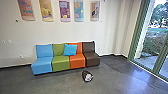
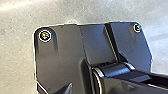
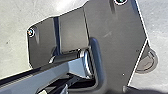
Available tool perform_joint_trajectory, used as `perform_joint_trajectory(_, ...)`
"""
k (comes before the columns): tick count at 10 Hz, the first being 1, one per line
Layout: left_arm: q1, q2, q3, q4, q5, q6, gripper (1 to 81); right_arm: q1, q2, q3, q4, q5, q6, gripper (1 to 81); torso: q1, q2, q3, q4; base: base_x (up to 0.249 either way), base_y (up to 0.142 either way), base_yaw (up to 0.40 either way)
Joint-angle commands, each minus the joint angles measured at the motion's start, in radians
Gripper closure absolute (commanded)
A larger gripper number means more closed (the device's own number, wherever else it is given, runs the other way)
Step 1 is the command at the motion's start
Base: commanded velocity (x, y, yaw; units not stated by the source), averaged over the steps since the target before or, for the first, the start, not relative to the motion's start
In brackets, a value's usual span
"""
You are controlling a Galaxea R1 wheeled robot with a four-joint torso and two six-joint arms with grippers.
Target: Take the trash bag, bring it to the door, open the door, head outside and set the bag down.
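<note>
Left hand (image 2: 55, 89), right hand (image 3: 95, 90), apart or together unclear; trash bag (image 1: 87, 76) on floor (image 1: 57, 83), clear of brown seat (image 1: 92, 60)

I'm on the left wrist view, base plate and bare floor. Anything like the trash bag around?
Observer: Yes, in the head view. A dark bundle with white showing in it, likely the bag, lies on the floor just in front of where the orange seat and brown seat meet.

Operator: Copy. Any sign of the way outside?

Observer: Tall green-framed glass at the head picture's right, with greenery seen through it. Can't tell which part opens.
</note>
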Motion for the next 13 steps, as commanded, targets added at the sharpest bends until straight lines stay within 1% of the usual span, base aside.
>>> perform_joint_trajectory(1,-0.061,0.001,0.004,-0.005,0.054,-0.005,1.0,0.041,-0.002,0.005,-0.004,-0.066,-0.004,1.0,0.0,0.0,0.0,0.0,0.191,-0.064,0.0)
perform_joint_trajectory(3,-0.061,0.002,0.004,-0.005,0.054,-0.005,1.0,0.042,-0.001,0.005,-0.01,-0.067,-0.006,1.0,0.0,0.0,0.0,0.0,0.19,-0.063,0.0)
perform_joint_trajectory(13,-0.066,0.007,0.004,-0.005,0.055,-0.007,1.0,0.037,-0.004,0.005,-0.008,-0.066,-0.004,1.0,0.0,0.0,0.0,0.0,0.19,0.0,0.0)
